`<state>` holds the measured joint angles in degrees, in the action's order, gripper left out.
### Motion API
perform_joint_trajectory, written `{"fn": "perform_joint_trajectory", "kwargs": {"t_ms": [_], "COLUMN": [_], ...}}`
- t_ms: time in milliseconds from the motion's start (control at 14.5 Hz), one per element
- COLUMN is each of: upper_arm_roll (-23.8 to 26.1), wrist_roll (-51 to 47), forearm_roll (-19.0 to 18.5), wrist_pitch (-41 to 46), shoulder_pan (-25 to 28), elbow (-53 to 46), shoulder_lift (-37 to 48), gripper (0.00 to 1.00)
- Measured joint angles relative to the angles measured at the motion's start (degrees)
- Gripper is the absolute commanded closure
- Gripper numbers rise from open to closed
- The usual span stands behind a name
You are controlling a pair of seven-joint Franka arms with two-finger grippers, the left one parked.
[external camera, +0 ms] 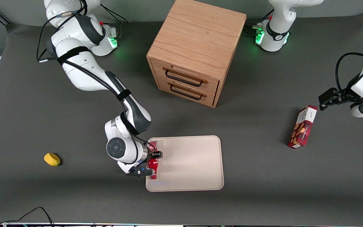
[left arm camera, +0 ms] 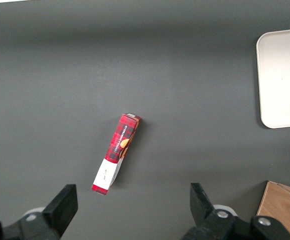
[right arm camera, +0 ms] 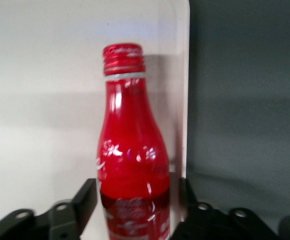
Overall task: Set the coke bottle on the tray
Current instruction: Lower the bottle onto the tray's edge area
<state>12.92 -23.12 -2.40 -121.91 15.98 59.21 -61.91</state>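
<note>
The coke bottle [external camera: 152,166] is slim and red with a red cap. It lies on its side on the beige tray [external camera: 191,164], along the tray's edge at the working arm's end, with its cap toward the front camera. My right gripper [external camera: 151,164] is low over it, one finger on each side of the body. In the right wrist view the bottle [right arm camera: 131,165] sits between the black fingers [right arm camera: 87,197] on the tray [right arm camera: 45,100]. A strip of tray shows between the bottle and one finger, so the gripper is open around it.
A wooden two-drawer cabinet [external camera: 195,50] stands farther from the front camera than the tray. A red-and-white snack box [external camera: 302,127] lies toward the parked arm's end and also shows in the left wrist view [left arm camera: 117,152]. A yellow object [external camera: 52,159] lies toward the working arm's end.
</note>
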Motion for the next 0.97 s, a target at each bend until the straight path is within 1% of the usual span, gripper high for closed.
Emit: {"fn": "perform_joint_trajectory", "kwargs": {"t_ms": [966], "upper_arm_roll": [-0.71], "wrist_roll": [1.15], "forearm_roll": [0.0], "wrist_pitch": [-1.36], "shoulder_pan": [0.06], "elbow": [-0.05], "shoulder_lift": [-0.91], "gripper": [0.0]}}
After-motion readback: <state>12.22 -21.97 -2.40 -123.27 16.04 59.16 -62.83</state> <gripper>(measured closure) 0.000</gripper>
